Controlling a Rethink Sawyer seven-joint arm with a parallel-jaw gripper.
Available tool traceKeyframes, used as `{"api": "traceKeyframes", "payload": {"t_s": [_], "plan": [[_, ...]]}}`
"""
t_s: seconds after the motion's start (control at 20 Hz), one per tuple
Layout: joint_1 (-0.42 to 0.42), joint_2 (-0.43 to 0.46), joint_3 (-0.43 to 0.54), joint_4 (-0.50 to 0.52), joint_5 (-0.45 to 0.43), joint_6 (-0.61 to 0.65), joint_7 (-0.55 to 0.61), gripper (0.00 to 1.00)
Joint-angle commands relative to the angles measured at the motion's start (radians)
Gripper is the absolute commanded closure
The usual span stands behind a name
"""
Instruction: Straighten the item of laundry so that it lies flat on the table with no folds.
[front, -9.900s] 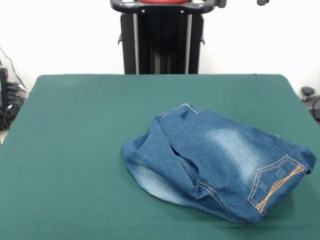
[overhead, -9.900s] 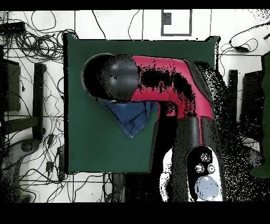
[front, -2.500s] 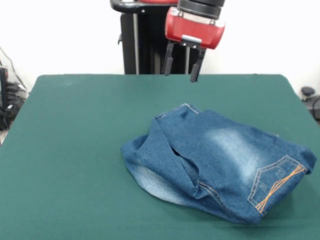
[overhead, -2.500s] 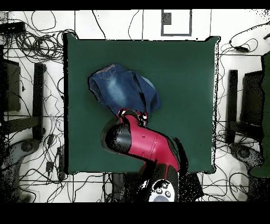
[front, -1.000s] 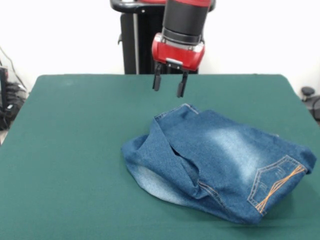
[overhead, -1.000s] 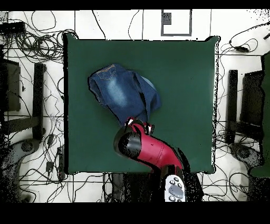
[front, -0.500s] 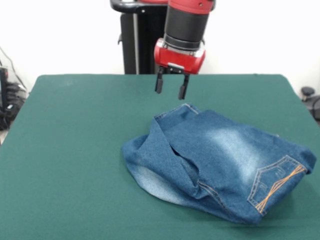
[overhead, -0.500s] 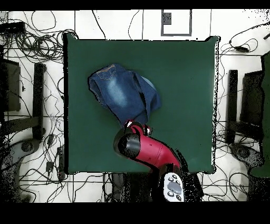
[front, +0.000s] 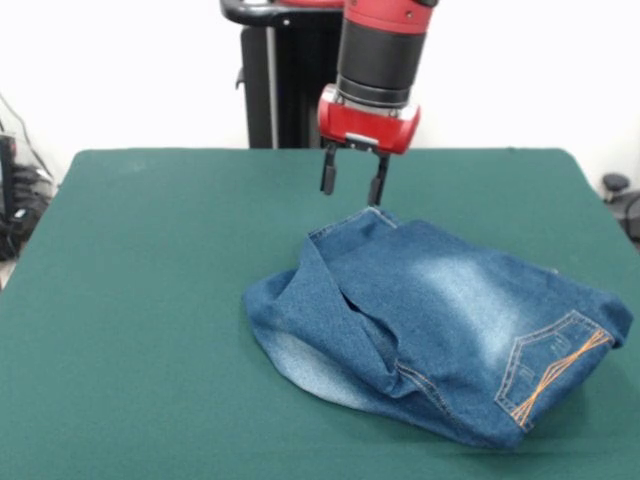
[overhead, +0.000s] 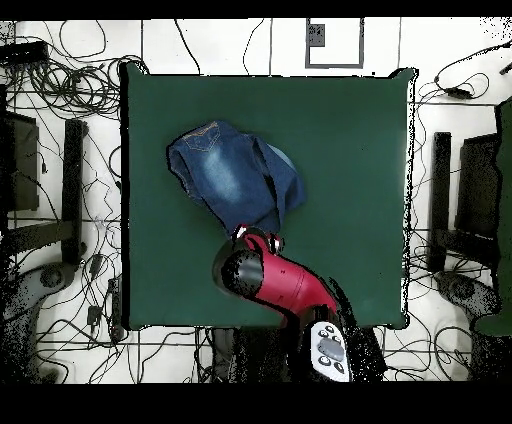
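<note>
table (front: 150, 300) fills most of the front view, dark green cloth, bare on all sides of the laundry. jeans (front: 440, 320) lie bunched in a folded heap on the camera's right half, nearer the front edge; from overhead the same heap (overhead: 235, 180) sits toward the upper left of the cloth. faded whitish patch runs across the top layer, one orange-stitched back pocket (front: 550, 370) faces up at the right end, and a flap is doubled over along the left side with a deep crease. far corner of the denim (front: 372, 213) pokes up toward the arm. gripper (front: 352, 185) hangs just above and a touch behind that corner, fingers spread apart with nothing between them, not touching cloth. judgement: grasp not yet made, task barely begun. risks: if it descends where it hangs, one finger may land on bare cloth and pinch only the hem's tip, which could slip out on the lift; closing deeper could catch two layers and drag the whole heap instead of opening it; a pull toward the camera's right could carry denim over the table edge, which is close on that side. nothing stands between gripper and corner. beyond the table: cables on the floor (overhead: 60, 70), a dark stand (overhead: 75, 180) at the overhead's left.
</note>
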Motion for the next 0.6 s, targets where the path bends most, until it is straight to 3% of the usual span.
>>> {"api": "traceKeyframes", "payload": {"t_s": [0.05,0.6], "plan": [[0.0,0.022,0.134,0.051,0.071,-0.061,0.29,0.0],[-0.008,0.035,0.149,0.048,0.077,-0.074,0.287,0.0]]}}
